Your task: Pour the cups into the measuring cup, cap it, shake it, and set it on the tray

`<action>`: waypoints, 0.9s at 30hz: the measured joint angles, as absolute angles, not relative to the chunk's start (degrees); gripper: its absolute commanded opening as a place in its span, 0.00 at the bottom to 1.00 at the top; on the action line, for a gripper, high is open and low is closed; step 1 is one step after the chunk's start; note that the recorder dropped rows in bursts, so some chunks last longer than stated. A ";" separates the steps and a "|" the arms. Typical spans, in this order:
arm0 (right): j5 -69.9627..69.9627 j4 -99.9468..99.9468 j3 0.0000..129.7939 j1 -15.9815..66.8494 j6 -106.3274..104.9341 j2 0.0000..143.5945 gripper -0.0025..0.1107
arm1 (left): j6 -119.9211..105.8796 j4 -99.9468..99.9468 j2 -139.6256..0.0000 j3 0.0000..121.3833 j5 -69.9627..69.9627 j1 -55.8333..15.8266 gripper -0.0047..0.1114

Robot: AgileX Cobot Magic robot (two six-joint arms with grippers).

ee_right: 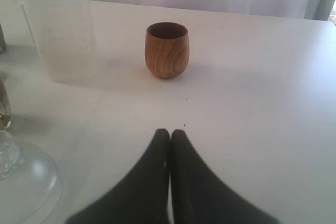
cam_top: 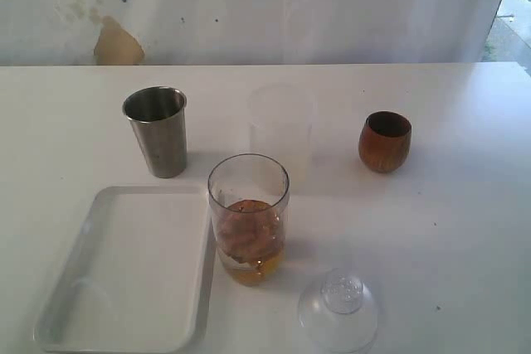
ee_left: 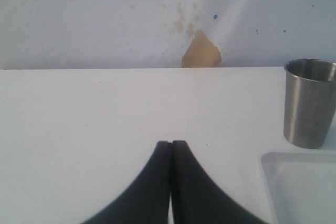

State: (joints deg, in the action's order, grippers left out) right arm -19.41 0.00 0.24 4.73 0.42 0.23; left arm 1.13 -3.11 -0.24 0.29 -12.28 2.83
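The tall clear cylindrical measuring cup [cam_top: 248, 221] is part-filled; the clear dome cap [cam_top: 338, 308] is left unfitted beside it; the left gripper [ee_left: 171, 144] and right gripper [ee_right: 170, 131] are clenched empty.

Three cameras: one high overview and two low wrist views, all facing the back wall.

The exterior view looks steeply down from above the near edge of the table [cam_top: 465, 230] toward the wall, wide enough to take in every vessel but neither claw. The left wrist camera sits low and close to the table, looking almost level past the left claw [ee_left: 171, 145]. It shares the steel tumbler [ee_left: 310, 103], a corner of the tray [ee_left: 299, 182] and the wall's tan patch [ee_left: 200, 51] with the overview. The right wrist camera is tilted further down over the right claw [ee_right: 170, 134], sharing the wooden cup [ee_right: 167, 50], frosted cup [ee_right: 60, 30] and dome cap [ee_right: 23, 179].
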 measured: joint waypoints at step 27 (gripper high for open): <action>3.22 -11.90 13.26 4.73 3.03 6.36 0.24 | 1.13 -3.11 -0.24 0.29 -12.28 2.83 0.04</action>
